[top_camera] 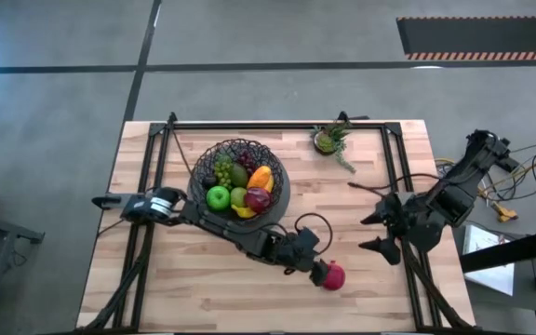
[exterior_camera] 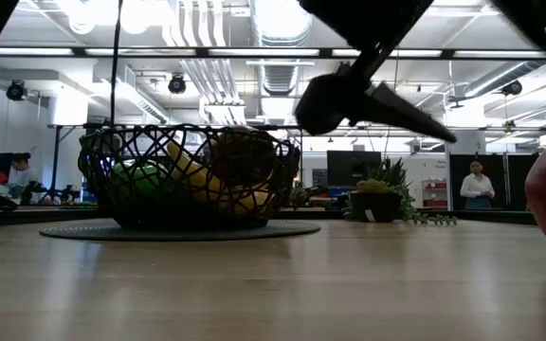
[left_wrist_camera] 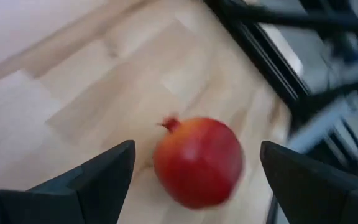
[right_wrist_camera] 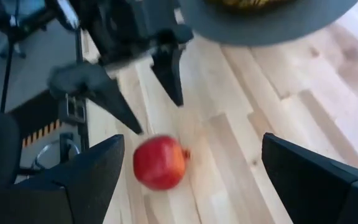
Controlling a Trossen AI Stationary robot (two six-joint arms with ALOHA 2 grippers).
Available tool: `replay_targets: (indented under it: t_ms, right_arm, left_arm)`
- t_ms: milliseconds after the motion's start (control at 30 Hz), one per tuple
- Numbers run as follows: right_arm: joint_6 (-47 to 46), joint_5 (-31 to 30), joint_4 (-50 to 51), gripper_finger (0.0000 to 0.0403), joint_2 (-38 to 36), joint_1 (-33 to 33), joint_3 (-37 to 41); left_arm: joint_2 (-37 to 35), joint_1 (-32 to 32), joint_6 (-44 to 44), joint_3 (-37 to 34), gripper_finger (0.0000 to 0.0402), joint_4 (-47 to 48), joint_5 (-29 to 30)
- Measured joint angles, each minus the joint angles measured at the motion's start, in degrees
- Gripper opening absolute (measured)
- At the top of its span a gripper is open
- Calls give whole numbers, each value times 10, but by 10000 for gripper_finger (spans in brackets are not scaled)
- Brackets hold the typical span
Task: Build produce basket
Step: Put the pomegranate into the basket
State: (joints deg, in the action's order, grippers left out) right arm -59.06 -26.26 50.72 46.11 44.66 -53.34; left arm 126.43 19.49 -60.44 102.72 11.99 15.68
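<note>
We find the pomegranate (top_camera: 331, 275) lying loose on the bench (top_camera: 203, 288), well clear of the basket (top_camera: 239, 177) that holds the other fruit. The left pincer (top_camera: 314, 267) is still above and short of it, fingers spread wide, the fruit straight ahead and between them in the left wrist view (left_wrist_camera: 197, 160), not yet gripped. The fruit is nearly round, with its small crown pointing sideways, so no axis matters much. The right pincer (top_camera: 380, 233) waits nearby, also spread, but farther off. We judge the left arm should close and take it.
</note>
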Motion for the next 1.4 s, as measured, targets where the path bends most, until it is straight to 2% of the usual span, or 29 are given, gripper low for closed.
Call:
replay_targets:
  t_ms: [167,267,400,500,667,767,967,1167,1400]
  right_arm:
    - [-45,3,0,363,32,31,12]
    - [-94,21,0,363,68,43,33]
    - [-108,68,-10,363,129,66,60]
    - [-89,68,-46,363,168,91,70]
    - [-73,68,-116,355,228,98,85]
    - [-58,67,-157,335,266,98,86]
    - [-67,38,-168,272,338,87,87]
    - [-54,8,-226,206,377,78,87]
    - [-39,-13,-272,152,394,79,87]
  left_arm:
    - [-7,7,110,0,329,-6,-57]
    - [-9,9,130,0,329,-10,-82]
    - [-6,11,116,0,329,-19,-91]
    - [-3,13,63,-6,329,-44,-91]
    - [2,13,-15,-21,329,-76,-78]
    - [17,13,-57,-22,329,-78,-77]
    - [46,13,-140,-22,329,-77,-81]
    - [48,12,-142,-22,329,-87,-69]
    - [49,9,-142,-27,329,-95,-51]
